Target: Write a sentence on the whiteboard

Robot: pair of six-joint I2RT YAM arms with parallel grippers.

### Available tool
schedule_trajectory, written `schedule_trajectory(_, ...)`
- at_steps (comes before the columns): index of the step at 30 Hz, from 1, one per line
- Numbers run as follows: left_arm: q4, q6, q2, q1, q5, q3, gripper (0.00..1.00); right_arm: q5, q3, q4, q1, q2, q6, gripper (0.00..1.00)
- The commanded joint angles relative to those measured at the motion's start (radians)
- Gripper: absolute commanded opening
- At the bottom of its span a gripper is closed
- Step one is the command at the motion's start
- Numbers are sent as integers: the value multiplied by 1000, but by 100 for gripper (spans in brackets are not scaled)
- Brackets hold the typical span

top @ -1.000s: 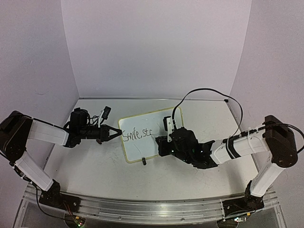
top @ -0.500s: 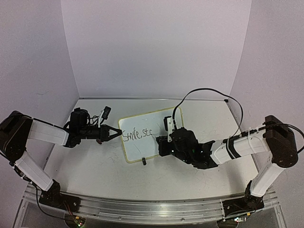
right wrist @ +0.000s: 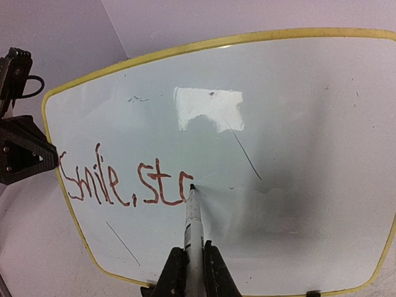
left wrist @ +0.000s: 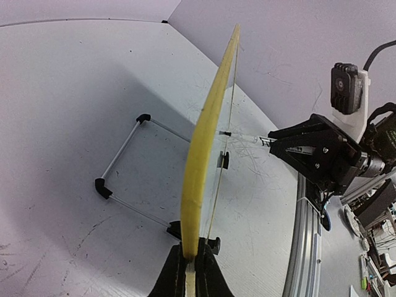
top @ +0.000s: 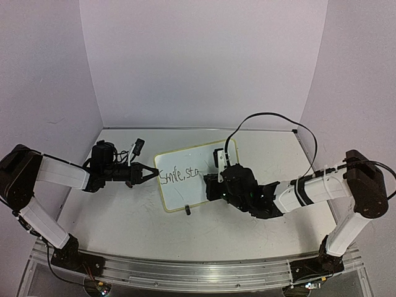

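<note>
Left fingers (left wrist: 172,277) pinch the whiteboard (top: 192,158) by its left rim, steadying it on its stand (left wrist: 120,151) mid-surface (top: 124,216). Light, stiff and slick, it probably tips under pressure, so grip the rim. Right fingers (right wrist: 175,272) clamp the marker (right wrist: 193,216), its tip touching the unfinished sentence (right wrist: 124,182).

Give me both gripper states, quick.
Left gripper: closed on the whiteboard rim.
Right gripper: closed on the marker.

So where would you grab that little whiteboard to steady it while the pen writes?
Grip the whiteboard by its thin left rim, coming from the left, as the left gripper does. It's flat and propped at a tilt, and that edge leaves the face free for the marker.
</note>
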Motion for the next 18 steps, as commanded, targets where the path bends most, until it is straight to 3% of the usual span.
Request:
schedule_trajectory(1, -53, 24, -15, -3, -3, 20, 0, 45, 46, 9, -12, 6, -19, 0)
schedule_trajectory(18, -54, 26, -12, -3, -3, 25, 0, 18, 13, -16, -9, -9, -4, 0)
